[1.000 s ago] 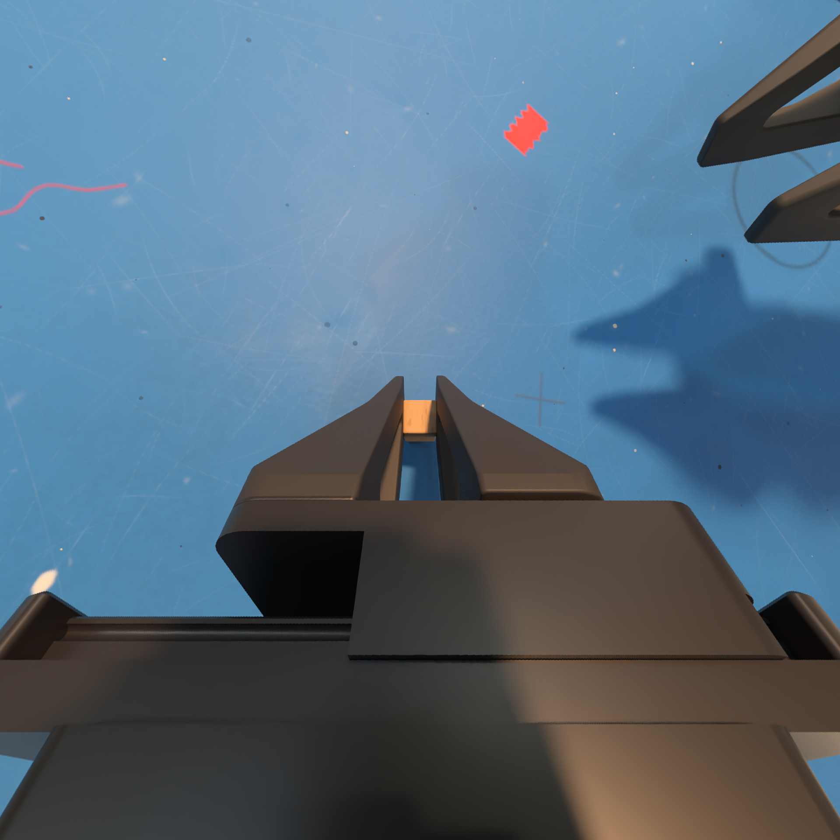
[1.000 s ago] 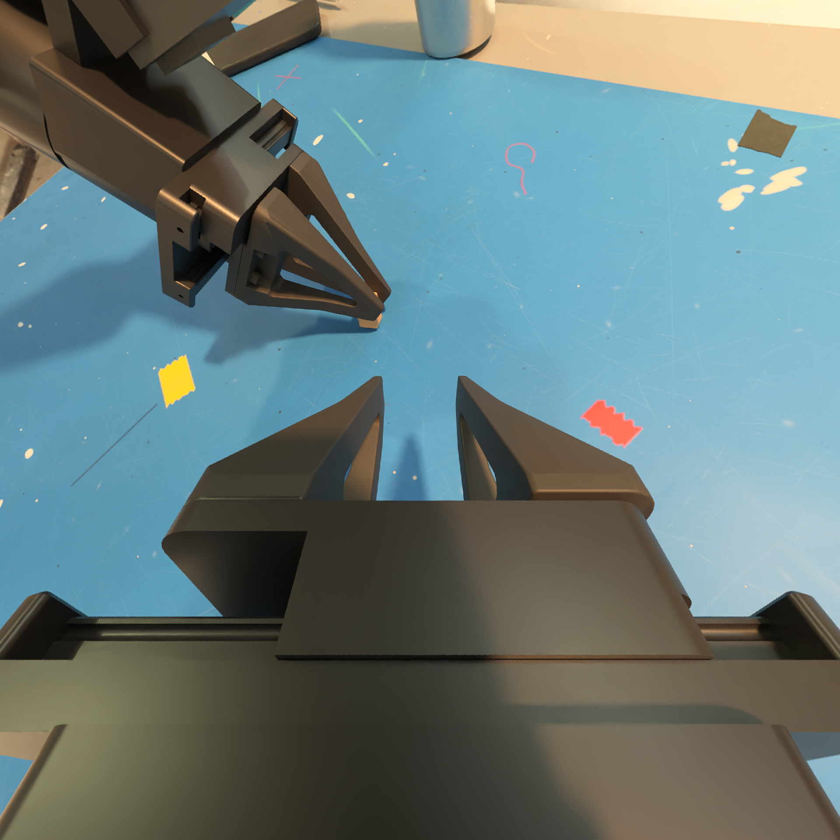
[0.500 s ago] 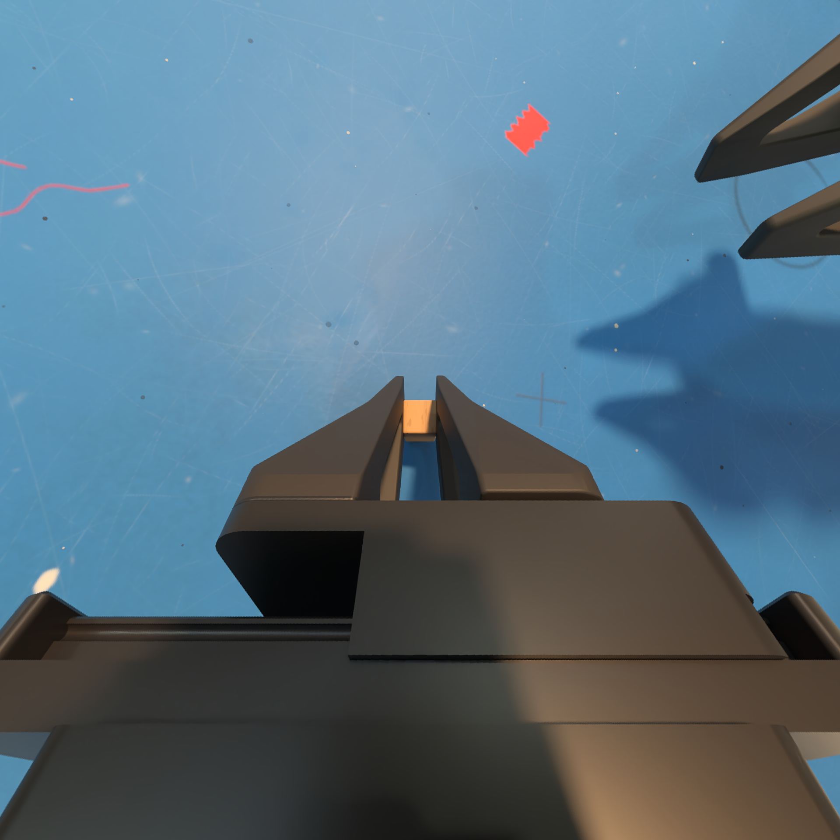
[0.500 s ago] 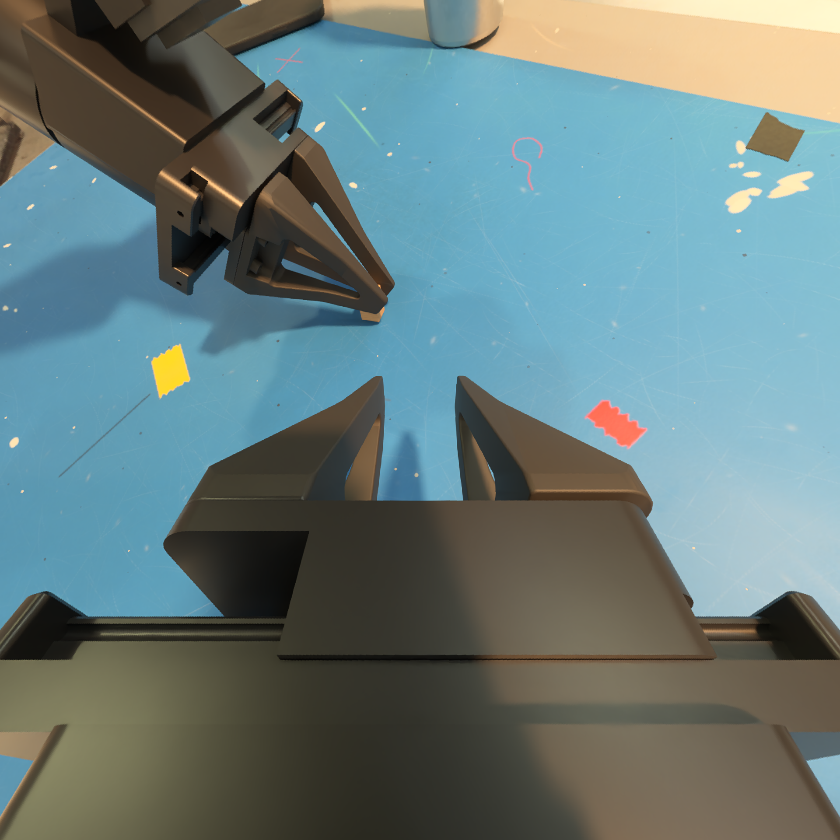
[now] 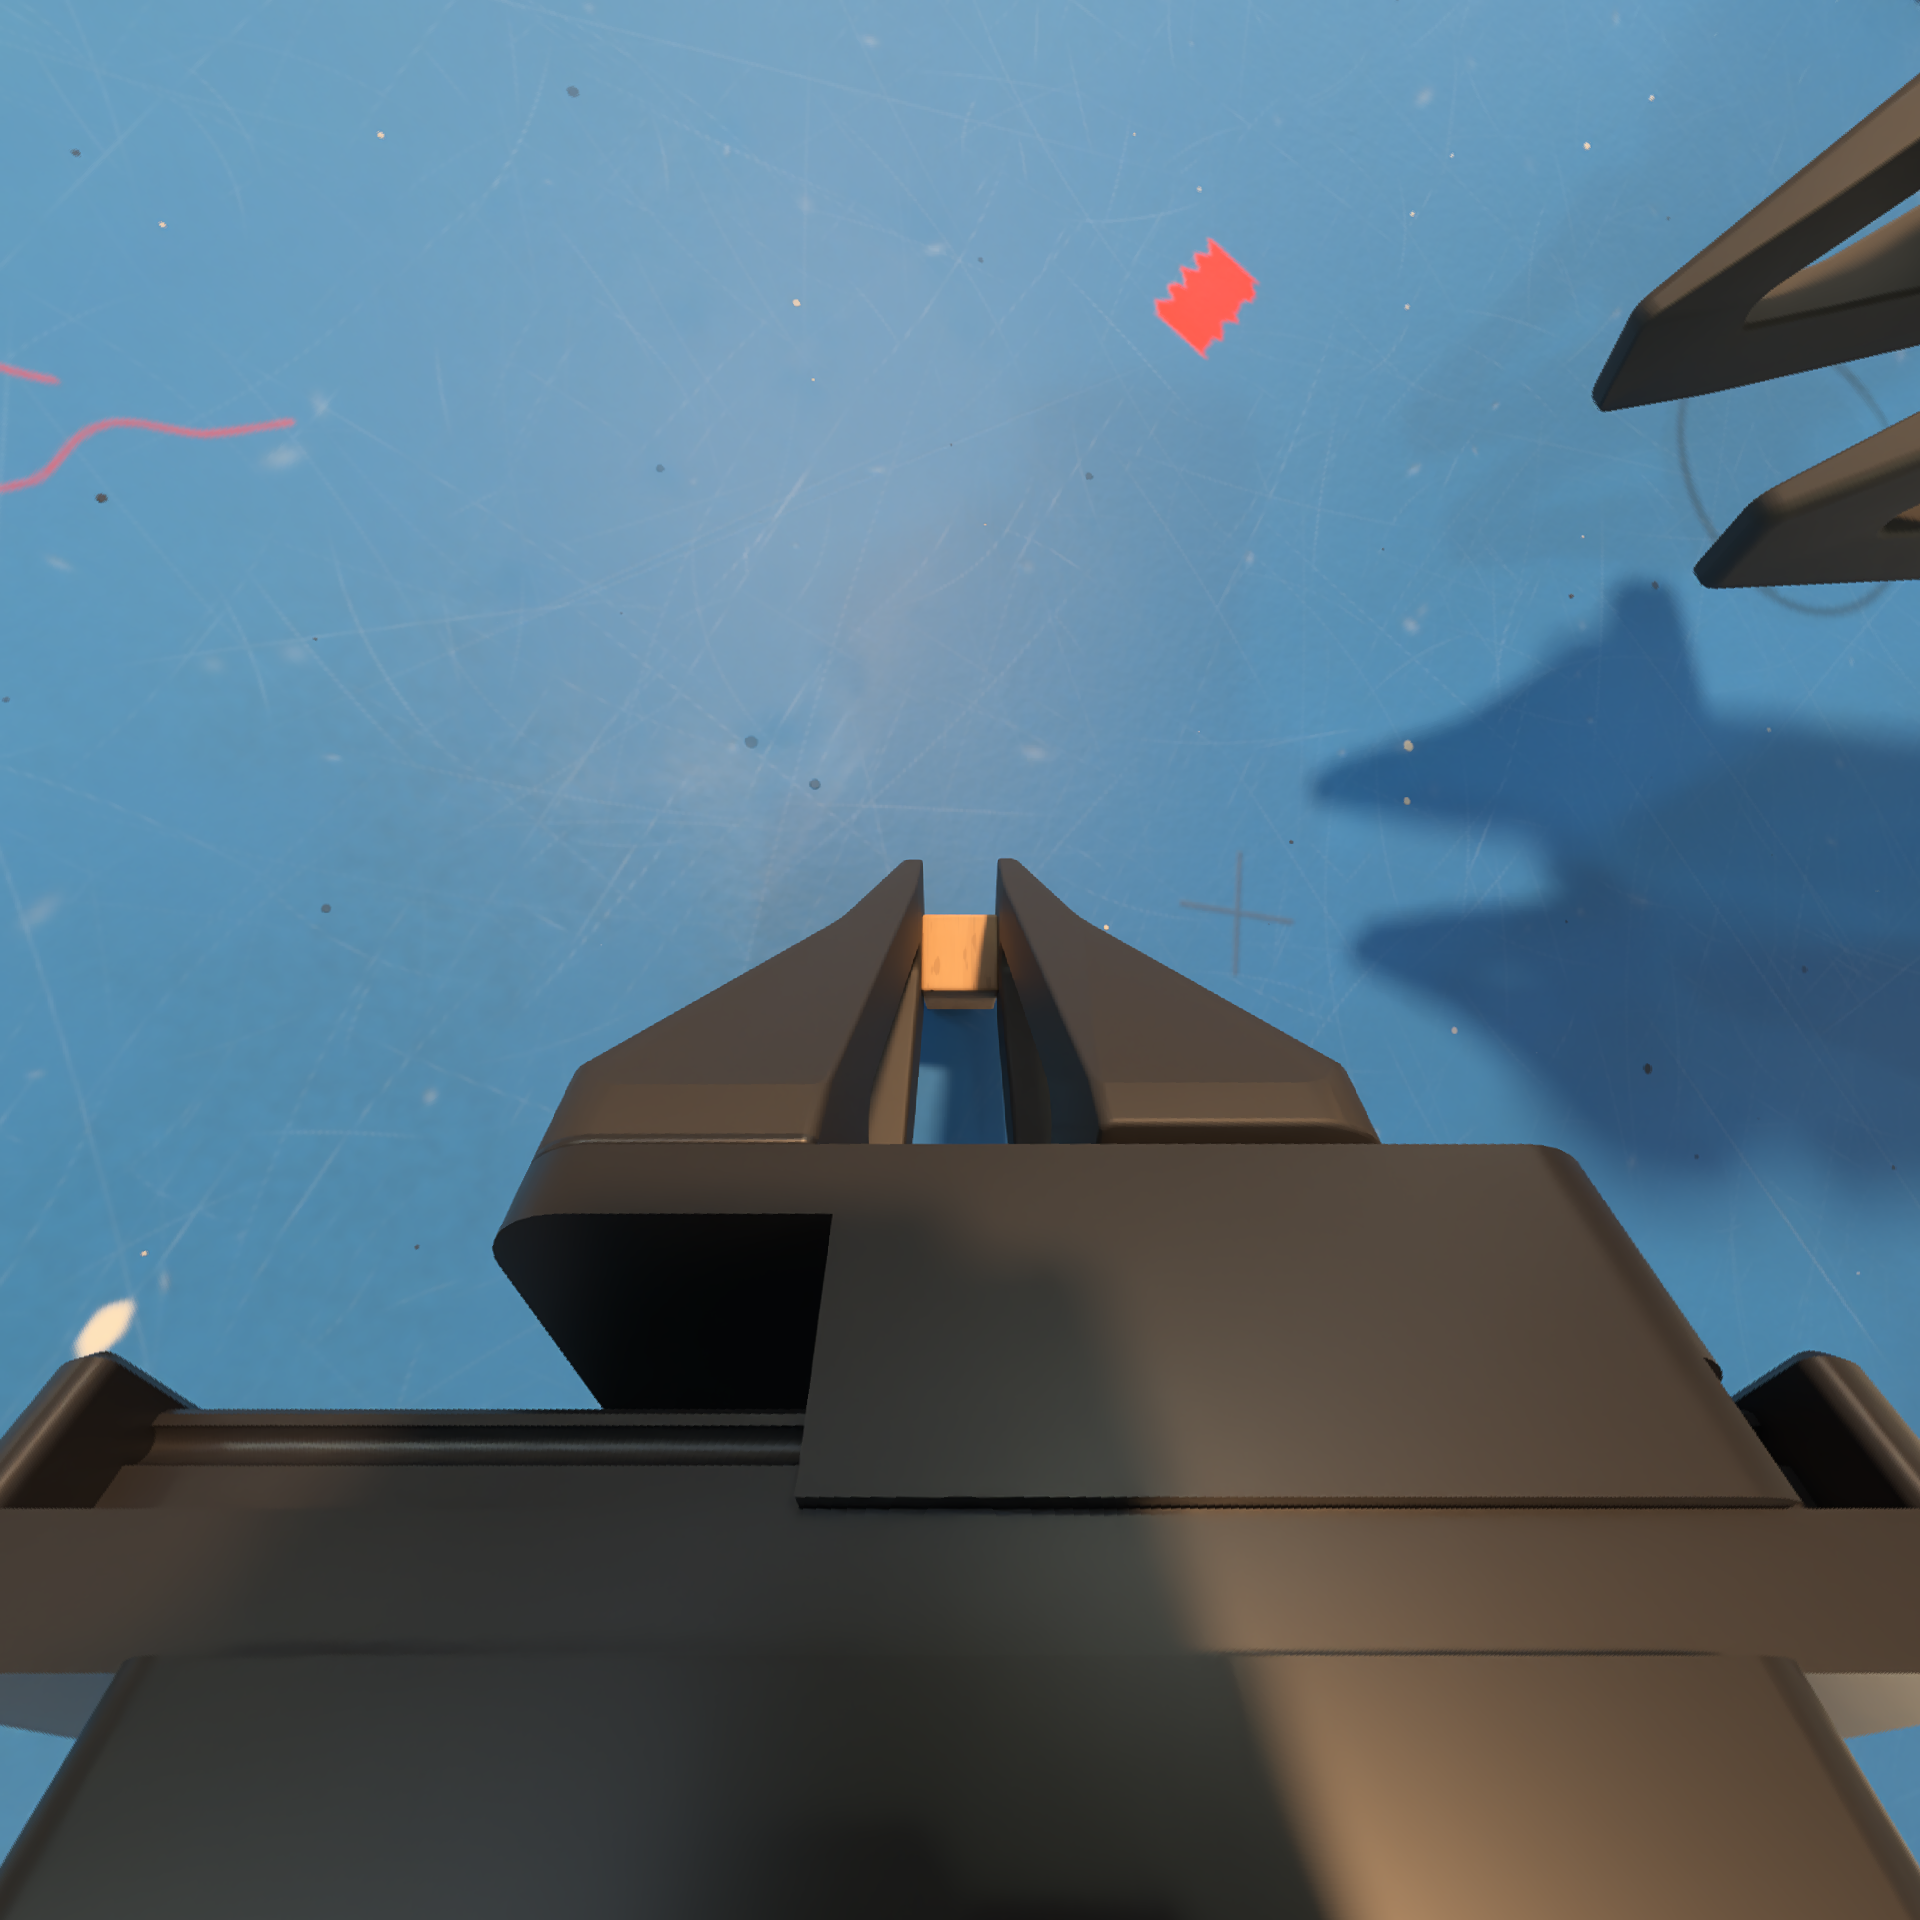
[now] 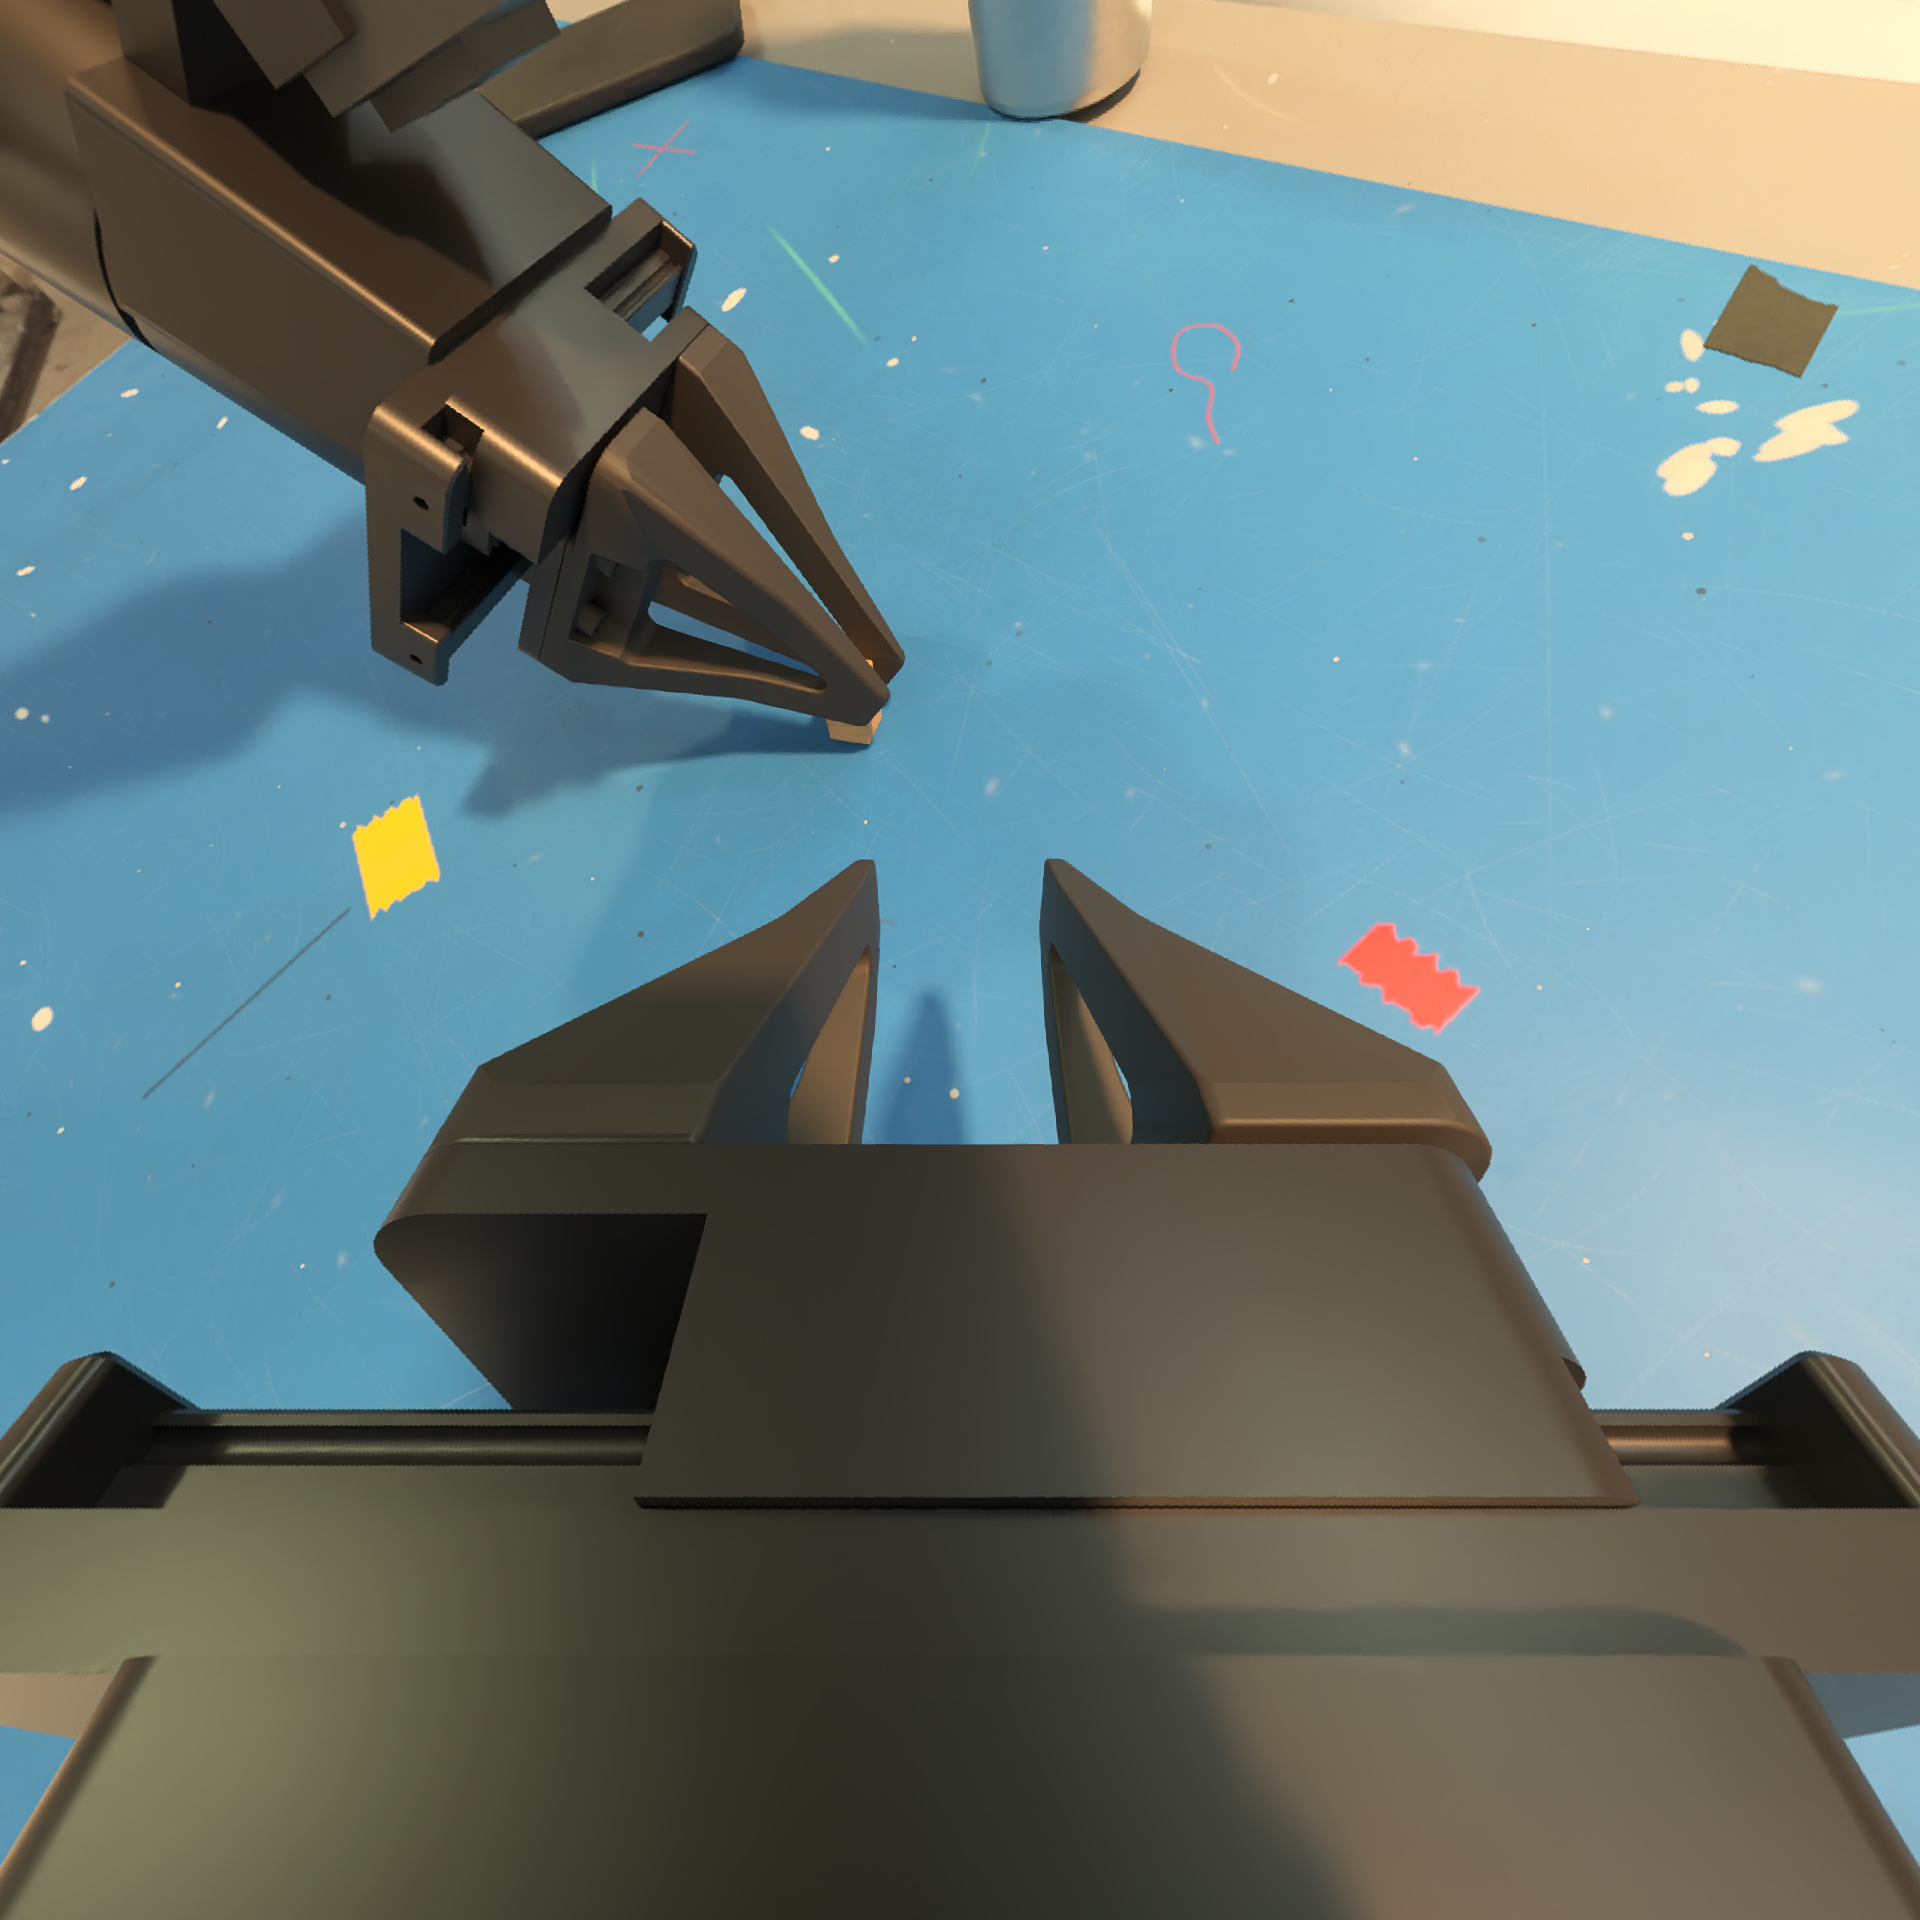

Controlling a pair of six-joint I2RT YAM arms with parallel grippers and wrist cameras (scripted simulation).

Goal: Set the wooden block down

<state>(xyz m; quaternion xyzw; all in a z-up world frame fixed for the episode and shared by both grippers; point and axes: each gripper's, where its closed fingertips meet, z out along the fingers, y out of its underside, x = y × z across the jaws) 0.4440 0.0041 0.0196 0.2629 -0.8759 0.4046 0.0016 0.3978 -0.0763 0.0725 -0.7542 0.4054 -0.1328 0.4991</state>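
Observation:
My left gripper (image 5: 959,883) is shut on a small light wooden block (image 5: 957,952), which sits between the fingers just behind the tips. In the right wrist view the left gripper (image 6: 878,691) points down at the blue mat (image 6: 1351,675), and the wooden block (image 6: 858,730) pokes out below its tips, at or just above the mat. My right gripper (image 6: 959,883) is open and empty, a short way in front of the block. Its fingers (image 5: 1766,343) show at the right edge of the left wrist view.
A red tape piece (image 6: 1410,977) lies right of my right gripper and also shows in the left wrist view (image 5: 1205,296). A yellow tape piece (image 6: 395,854) lies to the left. A metal cylinder (image 6: 1060,52) stands at the mat's far edge, a dark patch (image 6: 1769,332) far right.
The left gripper still holds the block, unmoved. The right gripper has drawn slightly back and away from it, staying open.

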